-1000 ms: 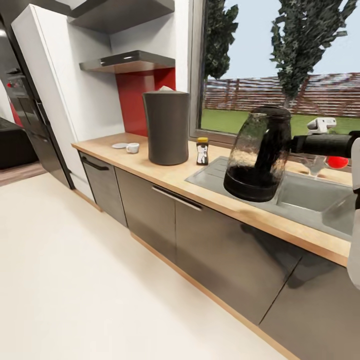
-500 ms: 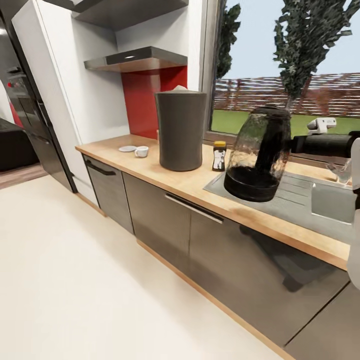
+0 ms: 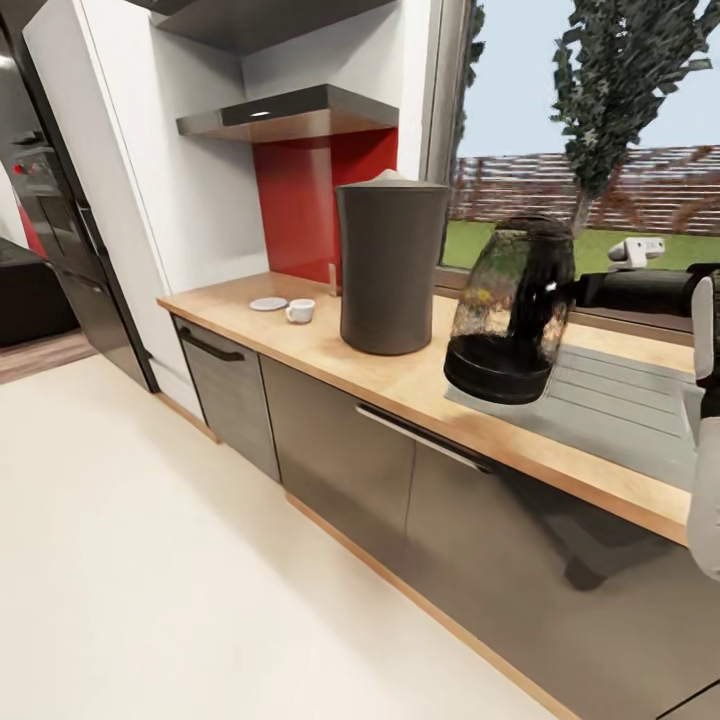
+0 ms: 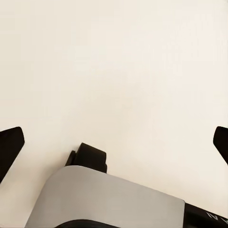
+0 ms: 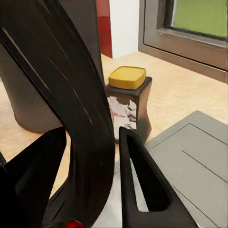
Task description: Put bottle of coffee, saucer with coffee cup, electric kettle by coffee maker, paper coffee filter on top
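Note:
The electric kettle [image 3: 510, 312] hangs tilted just above the kitchen countertop [image 3: 300, 345], right of the tall dark coffee maker [image 3: 390, 265]. My right gripper [image 3: 578, 290] is shut on its black handle [image 5: 71, 95], one finger [image 5: 140, 183] on each side. A pale paper coffee filter [image 3: 386, 176] peeks over the coffee maker's top. The bottle of coffee [image 5: 128, 102], yellow-lidded, stands on the counter close behind the handle, beside the coffee maker. The white saucer [image 3: 268, 303] and coffee cup [image 3: 300, 311] sit side by side further left. My left gripper [image 4: 114, 142] is open over the floor.
A grey sink drainboard [image 3: 610, 390] lies under and right of the kettle. The dark kitchen shelf [image 3: 290, 112] hangs above the counter's left end. A black oven unit stands far left. A window [image 3: 600, 150] backs the counter. Cream floor [image 3: 150, 560] lies in front.
The whole view has shifted along the counter, so the camera moved. The kettle stays in my right gripper and is now closer to the coffee maker, covering the bottle in the head view.

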Robot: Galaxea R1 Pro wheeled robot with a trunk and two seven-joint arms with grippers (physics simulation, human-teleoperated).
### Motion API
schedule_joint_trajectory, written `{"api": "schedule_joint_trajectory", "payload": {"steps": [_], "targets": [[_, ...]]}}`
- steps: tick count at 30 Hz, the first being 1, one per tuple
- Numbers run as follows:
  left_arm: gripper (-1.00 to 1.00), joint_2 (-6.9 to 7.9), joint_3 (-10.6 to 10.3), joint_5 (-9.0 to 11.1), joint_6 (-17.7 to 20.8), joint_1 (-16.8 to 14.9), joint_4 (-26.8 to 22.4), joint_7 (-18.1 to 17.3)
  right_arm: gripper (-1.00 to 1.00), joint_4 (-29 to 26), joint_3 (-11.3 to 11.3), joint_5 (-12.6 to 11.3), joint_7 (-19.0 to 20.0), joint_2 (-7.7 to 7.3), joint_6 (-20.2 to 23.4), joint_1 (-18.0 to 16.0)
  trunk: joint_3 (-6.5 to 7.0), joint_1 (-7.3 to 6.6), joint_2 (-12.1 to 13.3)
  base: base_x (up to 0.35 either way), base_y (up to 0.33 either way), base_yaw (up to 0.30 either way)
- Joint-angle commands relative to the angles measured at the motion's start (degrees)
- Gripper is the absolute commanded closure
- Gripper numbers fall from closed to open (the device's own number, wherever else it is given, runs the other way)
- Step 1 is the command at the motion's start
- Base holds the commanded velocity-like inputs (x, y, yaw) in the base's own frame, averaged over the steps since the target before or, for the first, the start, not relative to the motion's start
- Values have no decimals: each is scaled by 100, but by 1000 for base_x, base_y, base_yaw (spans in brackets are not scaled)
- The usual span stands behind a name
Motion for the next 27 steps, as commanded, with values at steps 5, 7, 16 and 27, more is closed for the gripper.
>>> {"api": "schedule_joint_trajectory", "payload": {"steps": [5, 7, 16, 27], "targets": [[-100, 1, -36, 61, -8, -1, 0, -28, 100, -2, -10, 52, -373, 79, 26, -7, -5, 0, -3, 22, 22, 0], [-100, 2, -36, 61, -8, -1, 0, -30, 100, 1, -10, 71, -433, 119, 26, -7, -5, 0, -3, 4, 4, 0], [-100, 6, -36, 61, -8, -1, 0, -37, 100, 6, -10, 82, -496, 138, 26, -7, -5, 0, -3, 104, 123, 0], [-100, 6, -36, 61, -8, -1, 0, -37, 100, 6, -10, 73, -498, 139, 26, 74, -5, 0, -3, 101, 101, 0]]}}
